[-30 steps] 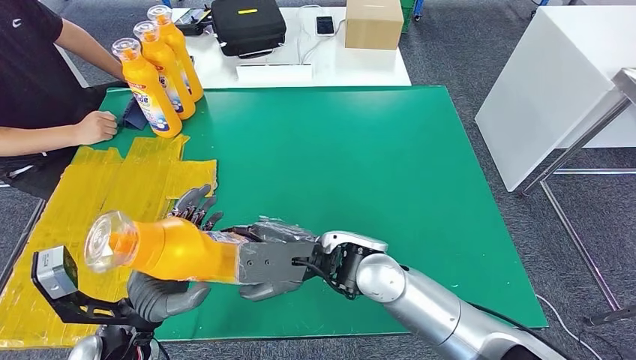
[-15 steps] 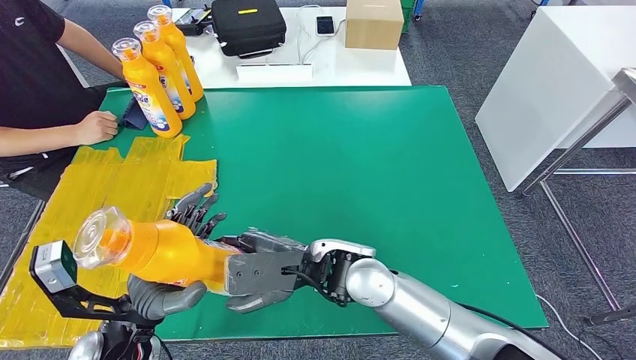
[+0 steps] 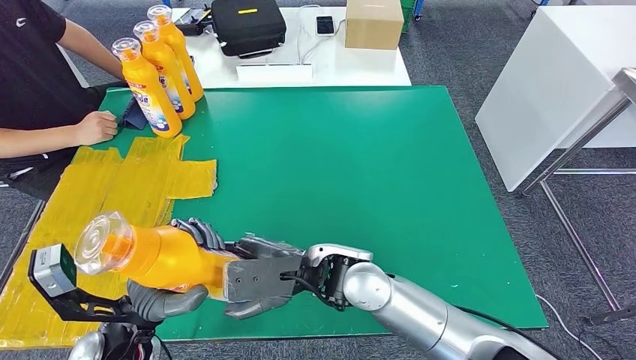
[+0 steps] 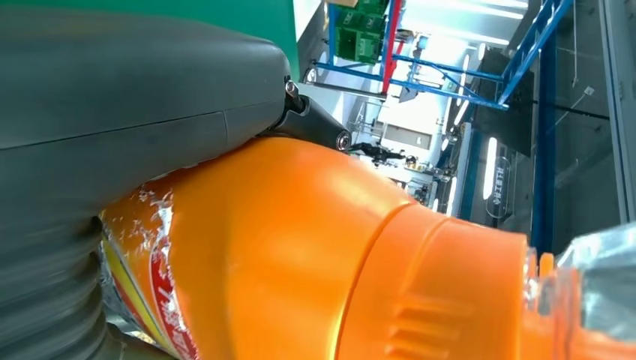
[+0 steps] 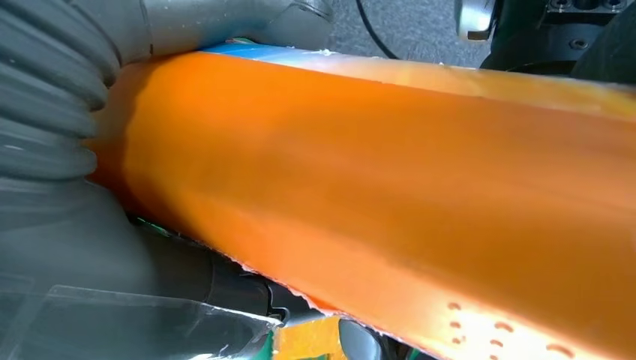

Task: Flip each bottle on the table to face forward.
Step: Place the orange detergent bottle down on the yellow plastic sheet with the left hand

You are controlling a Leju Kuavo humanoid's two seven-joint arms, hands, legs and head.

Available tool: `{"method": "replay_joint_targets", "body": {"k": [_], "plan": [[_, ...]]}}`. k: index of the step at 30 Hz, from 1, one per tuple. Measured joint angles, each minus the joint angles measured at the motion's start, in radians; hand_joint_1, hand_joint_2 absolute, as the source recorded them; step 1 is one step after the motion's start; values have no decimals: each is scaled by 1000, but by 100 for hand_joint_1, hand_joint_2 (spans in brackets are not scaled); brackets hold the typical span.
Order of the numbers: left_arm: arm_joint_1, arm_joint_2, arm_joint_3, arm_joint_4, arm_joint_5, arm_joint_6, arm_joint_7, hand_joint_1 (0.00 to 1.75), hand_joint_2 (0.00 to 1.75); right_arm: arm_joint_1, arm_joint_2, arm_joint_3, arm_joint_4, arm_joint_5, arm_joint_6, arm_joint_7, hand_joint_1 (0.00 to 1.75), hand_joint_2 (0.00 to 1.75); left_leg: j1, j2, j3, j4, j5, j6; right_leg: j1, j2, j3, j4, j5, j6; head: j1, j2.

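Dark grey fingers (image 3: 196, 229) of the left hand (image 3: 161, 296) wrapped over and under an orange plastic bottle with a clear cap (image 3: 146, 256), lying sideways in the air above the near edge of the green surface (image 3: 360, 157). Right hand (image 3: 259, 276) closed around the base end, label side hidden. Mid-flip, apparently: a handover or re-grip between hands. Next: rotate upright, label forward, set down beside three upright orange bottles (image 3: 159, 69) at the far left corner.
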Motion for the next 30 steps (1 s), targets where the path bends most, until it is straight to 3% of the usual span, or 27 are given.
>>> {"method": "replay_joint_targets", "body": {"k": [2,6,7,11,18,23,30], "plan": [[1,0,0,0,-12,-3,-8,175,175,5,-2,-2,-1,21,-15,-4,168,175,0,0,0,0,0,0,0,0,0,0,0,0,0,0],[3,-7,0,-1,-99,18,-46,175,175,26,-30,-16,-22,78,-68,-14,0,175,0,-1,0,0,0,0,0,0,0,0,0,0,0,0],[5,-13,0,-2,-138,33,-60,175,175,43,-41,-30,-36,104,-90,-22,0,175,0,-1,0,0,0,0,0,-1,0,0,0,0,0,0],[21,-29,10,-10,-238,78,-88,175,175,113,-87,-107,-95,166,-144,-41,0,0,-1,-1,-1,0,0,0,-1,-1,-1,0,0,0,0,0],[33,-37,78,-25,-551,221,-155,175,175,242,-114,-242,-204,236,-195,-51,0,0,0,-1,-1,0,0,0,0,-1,-1,0,0,0,0,0],[34,-32,159,-25,-1072,393,-187,175,175,331,-119,-366,-318,260,-203,-56,0,0,0,-1,-1,0,-1,-1,1,0,-2,0,0,0,0,0],[28,-26,204,-24,-1196,444,-189,175,175,367,-123,-438,-387,260,-197,-55,0,0,0,0,-1,0,-1,0,0,0,-2,0,0,0,0,0]]}}
